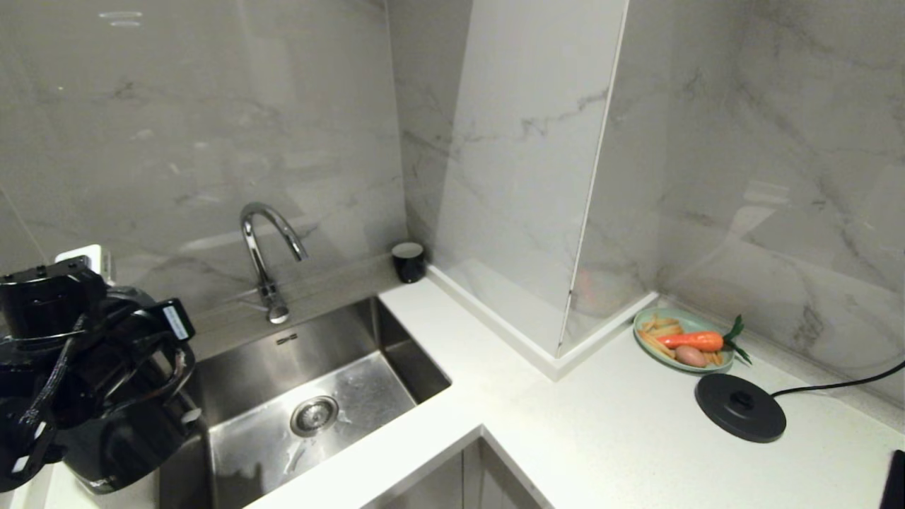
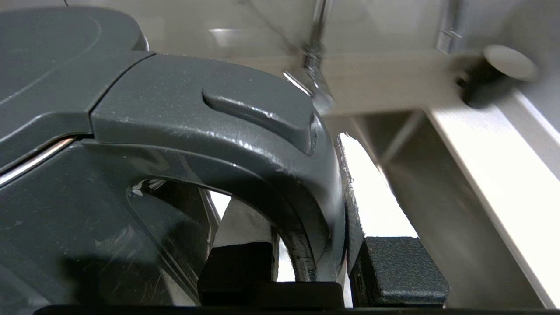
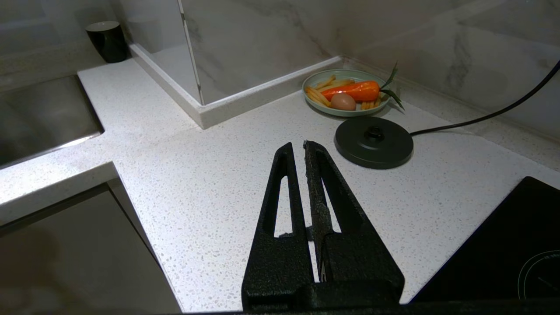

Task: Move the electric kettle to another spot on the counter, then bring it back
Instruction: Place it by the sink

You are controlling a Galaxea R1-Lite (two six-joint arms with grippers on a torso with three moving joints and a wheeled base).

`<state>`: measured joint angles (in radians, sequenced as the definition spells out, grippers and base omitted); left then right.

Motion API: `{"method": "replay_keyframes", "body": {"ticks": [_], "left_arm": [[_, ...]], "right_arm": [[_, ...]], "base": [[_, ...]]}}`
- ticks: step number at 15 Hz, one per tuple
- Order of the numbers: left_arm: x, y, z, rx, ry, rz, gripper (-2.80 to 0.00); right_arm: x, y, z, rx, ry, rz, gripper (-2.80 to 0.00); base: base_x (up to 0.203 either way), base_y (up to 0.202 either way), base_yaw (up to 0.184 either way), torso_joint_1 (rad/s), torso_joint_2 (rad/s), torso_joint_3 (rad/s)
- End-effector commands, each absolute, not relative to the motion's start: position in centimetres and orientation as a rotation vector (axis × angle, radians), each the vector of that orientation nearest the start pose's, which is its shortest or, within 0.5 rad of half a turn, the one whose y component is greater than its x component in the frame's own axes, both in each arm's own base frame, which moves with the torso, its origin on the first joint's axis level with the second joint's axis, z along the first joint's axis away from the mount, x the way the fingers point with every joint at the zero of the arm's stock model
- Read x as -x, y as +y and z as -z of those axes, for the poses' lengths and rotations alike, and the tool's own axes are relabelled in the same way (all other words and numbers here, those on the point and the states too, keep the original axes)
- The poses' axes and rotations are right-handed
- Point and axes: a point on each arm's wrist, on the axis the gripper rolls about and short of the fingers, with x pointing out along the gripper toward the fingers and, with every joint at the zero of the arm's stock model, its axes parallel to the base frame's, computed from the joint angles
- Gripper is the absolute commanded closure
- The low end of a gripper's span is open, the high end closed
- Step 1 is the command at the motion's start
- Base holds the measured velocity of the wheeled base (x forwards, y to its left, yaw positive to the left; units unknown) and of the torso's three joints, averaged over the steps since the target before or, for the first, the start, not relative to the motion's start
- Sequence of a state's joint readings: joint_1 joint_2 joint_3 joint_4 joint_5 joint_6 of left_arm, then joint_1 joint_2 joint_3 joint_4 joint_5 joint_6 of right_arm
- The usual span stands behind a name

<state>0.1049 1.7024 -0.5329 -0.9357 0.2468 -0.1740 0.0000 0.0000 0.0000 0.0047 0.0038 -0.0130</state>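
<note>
The electric kettle (image 1: 117, 445), glossy and black, is at the far left of the head view, beside the sink, partly hidden under my left arm (image 1: 63, 332). In the left wrist view its loop handle (image 2: 262, 144) and flat lid (image 2: 43, 52) fill the picture. My left gripper (image 2: 315, 262) is shut on the handle, one finger inside the loop and one pad (image 2: 354, 210) pressed on its outer side. My right gripper (image 3: 297, 146) is shut and empty above the white speckled counter (image 3: 197, 197).
A steel sink (image 1: 396, 353) with a chrome tap (image 1: 265, 261) lies right of the kettle. A small black cup (image 1: 409, 261) stands in the corner. The corded black base disc (image 1: 740, 408) sits by a green plate (image 1: 640, 332) of toy food. A black hob (image 3: 503, 253) lies at the right.
</note>
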Motion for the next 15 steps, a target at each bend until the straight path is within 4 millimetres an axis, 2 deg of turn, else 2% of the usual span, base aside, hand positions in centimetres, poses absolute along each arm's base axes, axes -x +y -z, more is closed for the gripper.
{"method": "replay_keyframes", "body": {"ticks": [1, 5, 11, 15], "left_arm": [[-30.3, 4.7, -11.8, 0.146, 0.238, -0.401, 0.00], [-33.1, 7.2, -9.2, 0.107, 0.171, -0.458, 0.00], [-32.0, 9.6, -7.8, 0.112, 0.206, -0.535, 0.00], [-31.6, 10.7, -5.8, 0.114, 0.225, -0.568, 0.00]], "right_arm": [[2.3, 0.0, -7.5, 0.014, 0.005, -0.005, 0.00], [2.3, 0.0, -7.5, 0.014, 0.005, -0.005, 0.00], [2.3, 0.0, -7.5, 0.014, 0.005, -0.005, 0.00], [2.3, 0.0, -7.5, 0.014, 0.005, -0.005, 0.00]], "base": [[0.000, 0.000, 0.000, 0.000, 0.00, 0.000], [0.000, 0.000, 0.000, 0.000, 0.00, 0.000], [0.000, 0.000, 0.000, 0.000, 0.00, 0.000], [0.000, 0.000, 0.000, 0.000, 0.00, 0.000]]}}
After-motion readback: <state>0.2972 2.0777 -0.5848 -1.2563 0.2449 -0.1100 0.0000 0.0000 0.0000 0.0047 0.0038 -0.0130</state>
